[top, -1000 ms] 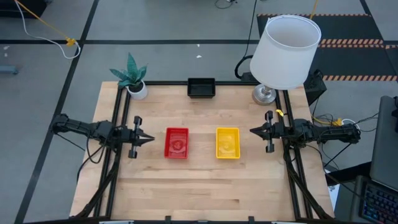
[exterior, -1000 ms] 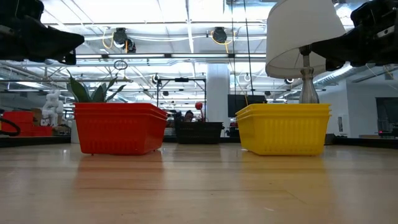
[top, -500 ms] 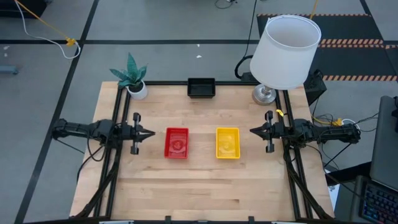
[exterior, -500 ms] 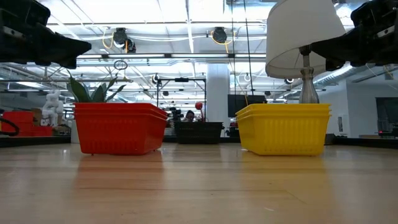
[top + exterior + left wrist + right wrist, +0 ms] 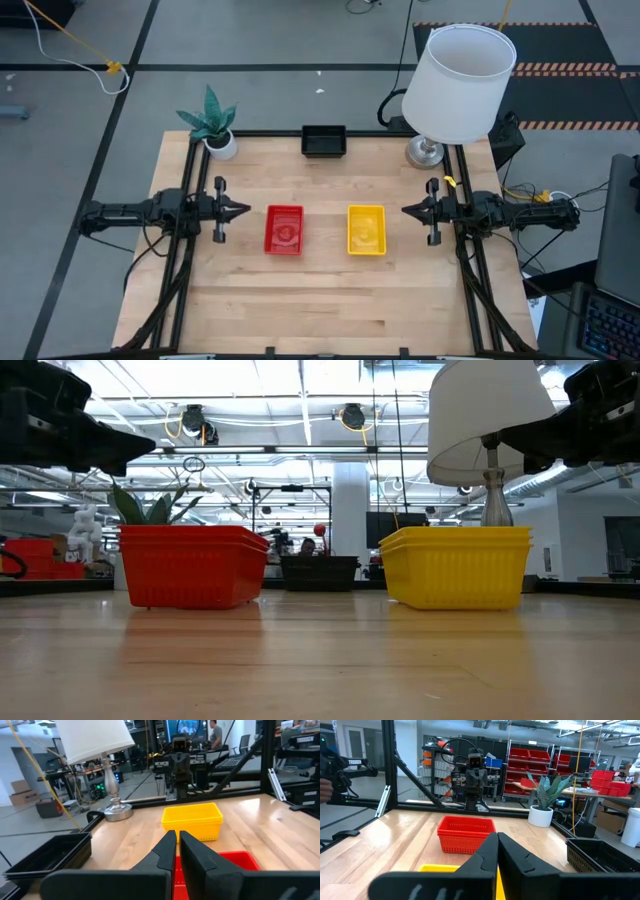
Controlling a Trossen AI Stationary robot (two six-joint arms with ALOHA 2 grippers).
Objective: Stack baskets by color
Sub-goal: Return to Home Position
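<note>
On the light wooden table the red perforated plastic basket stack sits left of centre, nested, rims layered in the low view. The yellow perforated plastic basket stack is beside it on the right, also nested, with a gap between the two. The black perforated plastic basket stack is at the back edge, well apart from both, between the small white pot with a green plant and the white-shaded lamp on a metal base.

The left gripper hangs level at the table's left side with its tip aimed at the red stack, near it but apart; fingers pressed together, holding nothing. The right gripper mirrors it on the right side, aimed at the yellow stack, also apart; fingers pressed together, empty. In the low view both sit above the basket rims
</note>
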